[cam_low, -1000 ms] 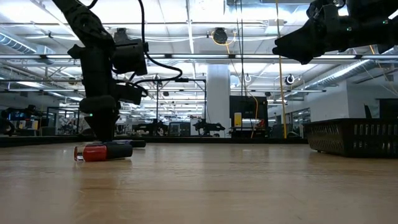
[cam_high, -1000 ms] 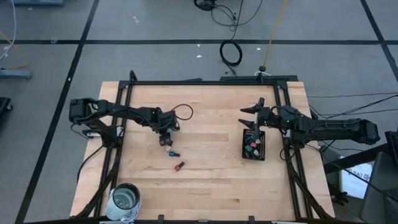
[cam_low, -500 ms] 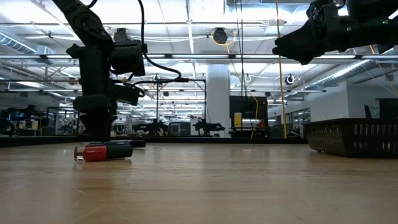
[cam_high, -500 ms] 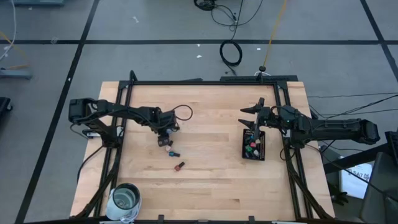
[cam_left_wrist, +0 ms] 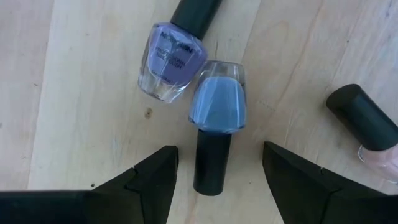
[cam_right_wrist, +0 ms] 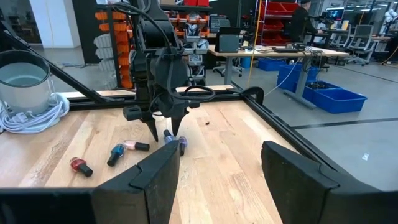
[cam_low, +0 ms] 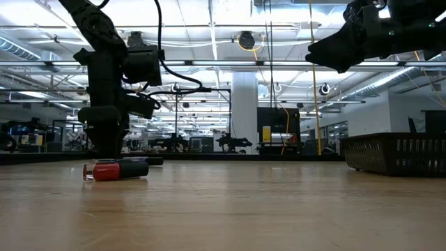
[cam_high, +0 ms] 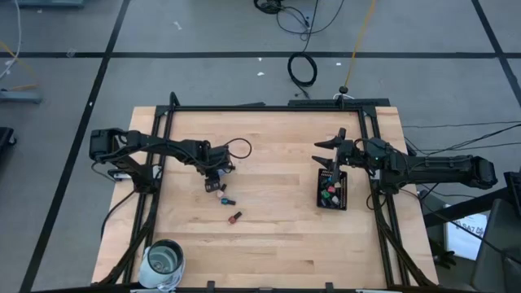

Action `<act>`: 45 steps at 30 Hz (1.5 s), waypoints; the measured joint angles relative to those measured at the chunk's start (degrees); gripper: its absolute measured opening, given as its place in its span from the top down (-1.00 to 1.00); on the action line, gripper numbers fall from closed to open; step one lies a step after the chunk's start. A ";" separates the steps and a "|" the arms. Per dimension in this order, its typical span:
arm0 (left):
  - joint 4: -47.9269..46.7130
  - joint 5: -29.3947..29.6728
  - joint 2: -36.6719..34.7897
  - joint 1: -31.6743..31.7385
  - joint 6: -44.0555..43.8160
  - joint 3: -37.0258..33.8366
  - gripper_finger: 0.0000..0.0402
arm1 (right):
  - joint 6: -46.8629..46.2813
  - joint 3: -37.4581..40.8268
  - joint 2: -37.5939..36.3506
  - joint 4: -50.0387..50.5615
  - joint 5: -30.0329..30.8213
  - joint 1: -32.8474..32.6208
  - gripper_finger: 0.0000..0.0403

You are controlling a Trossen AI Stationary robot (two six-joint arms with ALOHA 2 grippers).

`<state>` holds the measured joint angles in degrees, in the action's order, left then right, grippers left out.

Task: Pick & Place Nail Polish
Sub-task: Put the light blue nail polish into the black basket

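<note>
Several nail polish bottles lie on their sides on the wooden table. In the left wrist view a blue bottle (cam_left_wrist: 217, 106) lies with its dark cap (cam_left_wrist: 211, 168) between the fingers of my left gripper (cam_left_wrist: 221, 152). That gripper points down, open, with a gap showing on each side of the cap. A purple bottle (cam_left_wrist: 172, 61) lies against the blue one, and a pink one (cam_left_wrist: 372, 134) lies apart. A teal bottle (cam_high: 226, 200) and a red bottle (cam_high: 235, 217) lie nearer the front. My right gripper (cam_high: 324, 153) hovers open above the black tray (cam_high: 343, 192).
The tray holds several bottles (cam_high: 329, 195) at the table's right. A round glass jar (cam_high: 163, 262) stands at the near left corner. A black frame (cam_high: 269, 107) runs round the table. Bare wood lies between the loose bottles and the tray.
My left gripper has tipped a little at the wrist, and its fingertips have drifted slightly toward the table's left edge. It stays low over the bottles, and its fingers stand as far apart as before.
</note>
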<state>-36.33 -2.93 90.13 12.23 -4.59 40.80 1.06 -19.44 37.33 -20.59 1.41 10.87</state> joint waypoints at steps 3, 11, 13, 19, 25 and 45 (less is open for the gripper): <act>0.31 0.64 0.00 0.00 -0.02 -0.02 -0.19 | 0.00 0.00 0.00 -0.03 0.00 0.02 -0.05; 0.60 2.25 0.00 0.79 -1.02 -0.02 -0.19 | 0.00 0.00 0.01 -0.08 0.00 0.02 -0.05; 0.63 2.23 0.00 0.79 -0.12 -0.02 -0.19 | -0.05 0.00 0.00 -0.09 0.00 0.02 -0.05; 1.92 2.16 0.00 0.79 2.91 -0.03 0.04 | -0.37 0.00 -0.01 -0.08 0.00 0.01 -0.05; 3.60 2.15 0.04 0.81 4.93 -0.11 0.40 | -0.85 0.00 0.00 -0.08 0.00 0.01 -0.05; 14.88 7.70 -0.21 -1.21 10.04 -0.50 0.80 | -2.30 -0.02 -0.01 -0.08 0.00 -0.07 -0.05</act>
<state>-21.45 4.77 89.91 11.02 5.45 40.30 -1.24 -19.46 37.32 -20.67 1.41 10.81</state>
